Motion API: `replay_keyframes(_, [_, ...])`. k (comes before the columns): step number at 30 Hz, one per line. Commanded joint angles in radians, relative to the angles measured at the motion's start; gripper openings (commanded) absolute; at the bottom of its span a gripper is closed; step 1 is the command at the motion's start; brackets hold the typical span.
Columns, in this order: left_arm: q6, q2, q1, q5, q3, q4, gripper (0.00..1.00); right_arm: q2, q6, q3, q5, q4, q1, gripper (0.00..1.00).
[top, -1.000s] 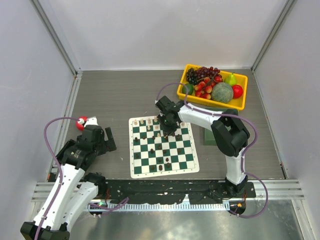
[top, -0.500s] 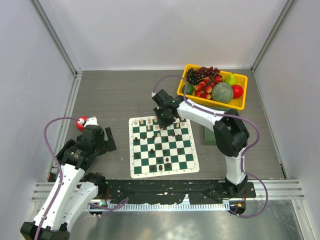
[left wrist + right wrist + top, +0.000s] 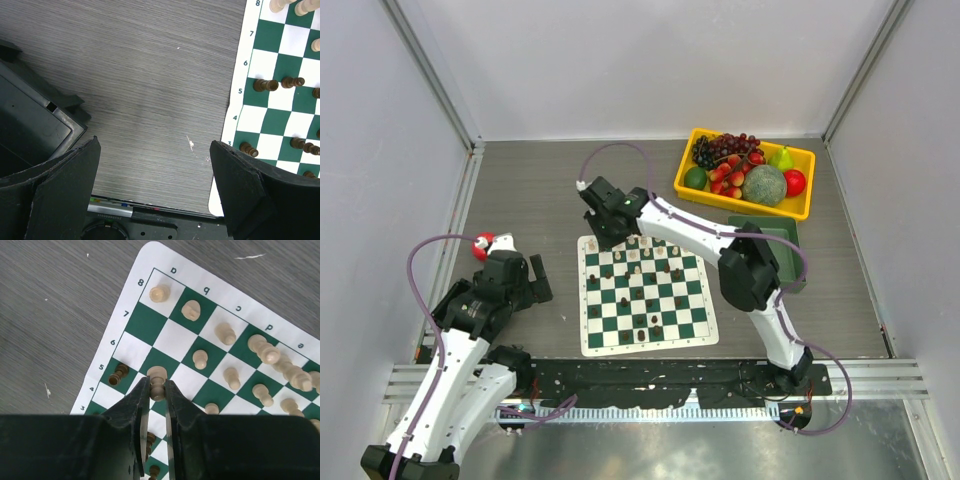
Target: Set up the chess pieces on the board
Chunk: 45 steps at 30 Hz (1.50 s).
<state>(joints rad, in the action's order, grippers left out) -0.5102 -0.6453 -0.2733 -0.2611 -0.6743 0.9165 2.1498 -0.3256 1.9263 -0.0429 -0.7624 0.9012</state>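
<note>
top view: right hand (image 3: 605, 222) over the far left corner of the board (image 3: 620, 345); left hand (image 3: 525, 275) over bare worktop (image 3: 540, 190) beside it. left wrist: fingers (image 3: 65, 190) spread wide. right wrist: hand narrow, pinching a cream pawn (image 3: 158, 381) over the left files.

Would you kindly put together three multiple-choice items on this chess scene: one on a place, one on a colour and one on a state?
1. Where does the yellow fruit tray stand?
A. at the table's far right
B. at its near left
C. on the board

2. What colour is the pawn in the right gripper?
A. dark brown
B. cream
C. red

3. How is the left gripper?
A. shut on a pawn
B. open, holding nothing
C. shut, empty

Answers: 1 A, it sits beyond the board, to the right; 2 B, the wrist view shows a pale piece pinched; 3 B, its jaws stand wide over bare table.
</note>
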Motion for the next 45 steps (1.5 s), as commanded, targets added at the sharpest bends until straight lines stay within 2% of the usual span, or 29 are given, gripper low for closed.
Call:
replay_keyframes(1, [0.019,0.010,0.005,-0.001,0.001,-0.044,0.99,0.057,0.014,0.095,-0.031,-0.057,0.013,0.22])
replay_keyframes(33, [0.022,0.015,0.005,0.005,0.001,-0.045,0.99,0.254,0.030,0.254,-0.048,-0.120,0.024,0.23])
replay_keyframes(37, [0.022,0.016,0.003,0.005,0.001,-0.048,0.99,0.251,0.034,0.252,-0.052,-0.120,0.025,0.27])
replay_keyframes(42, [0.022,0.016,0.005,0.003,0.001,-0.047,0.99,0.245,0.025,0.270,-0.012,-0.123,0.024,0.38])
replay_keyframes(45, [0.021,0.016,0.005,0.003,-0.001,-0.045,0.99,0.233,0.022,0.281,-0.008,-0.126,0.024,0.38])
